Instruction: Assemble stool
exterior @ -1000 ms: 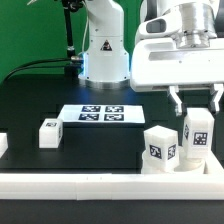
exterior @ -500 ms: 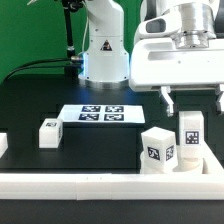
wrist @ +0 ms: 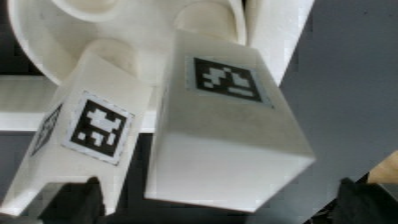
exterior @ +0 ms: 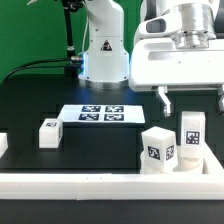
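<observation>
Fingers [exterior: 164, 99] are spread wide either side of the upright stool leg [exterior: 192, 137], gripping nothing. The leg stands to the exterior view's right of the marker board [exterior: 100, 114], just beside a second leg [exterior: 157, 150]. Risk: an off-centre lift clips the leg and topples it.

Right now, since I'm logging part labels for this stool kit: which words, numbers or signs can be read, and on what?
Words or numbers: none readable.
Black-and-white square tags, patterns only: on the upright leg, the second leg, the third leg and the marker board.
Small dark mark on the robot base: too small to read.
</observation>
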`<action>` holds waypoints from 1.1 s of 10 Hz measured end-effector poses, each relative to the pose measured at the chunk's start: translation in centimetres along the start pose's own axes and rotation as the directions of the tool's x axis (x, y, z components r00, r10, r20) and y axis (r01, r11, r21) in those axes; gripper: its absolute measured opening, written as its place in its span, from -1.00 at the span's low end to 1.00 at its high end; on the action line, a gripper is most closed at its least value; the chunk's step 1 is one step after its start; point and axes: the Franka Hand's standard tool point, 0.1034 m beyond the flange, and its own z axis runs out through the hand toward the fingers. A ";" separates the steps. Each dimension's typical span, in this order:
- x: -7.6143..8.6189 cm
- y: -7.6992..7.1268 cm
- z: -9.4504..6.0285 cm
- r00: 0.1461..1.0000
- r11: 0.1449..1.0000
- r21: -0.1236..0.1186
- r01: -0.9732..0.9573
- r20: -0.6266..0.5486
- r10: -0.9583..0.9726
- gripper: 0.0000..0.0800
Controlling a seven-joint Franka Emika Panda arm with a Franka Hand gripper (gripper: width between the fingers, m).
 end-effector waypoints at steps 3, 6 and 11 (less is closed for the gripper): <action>0.0 0.0 0.0 1.000 1.000 0.000 0.004 0.000 -0.004 0.62; 1.2 0.6 -0.5 0.984 0.991 -0.008 -0.132 0.118 0.132 0.62; -0.1 0.0 0.3 0.905 0.979 -0.026 -0.201 0.377 0.196 0.62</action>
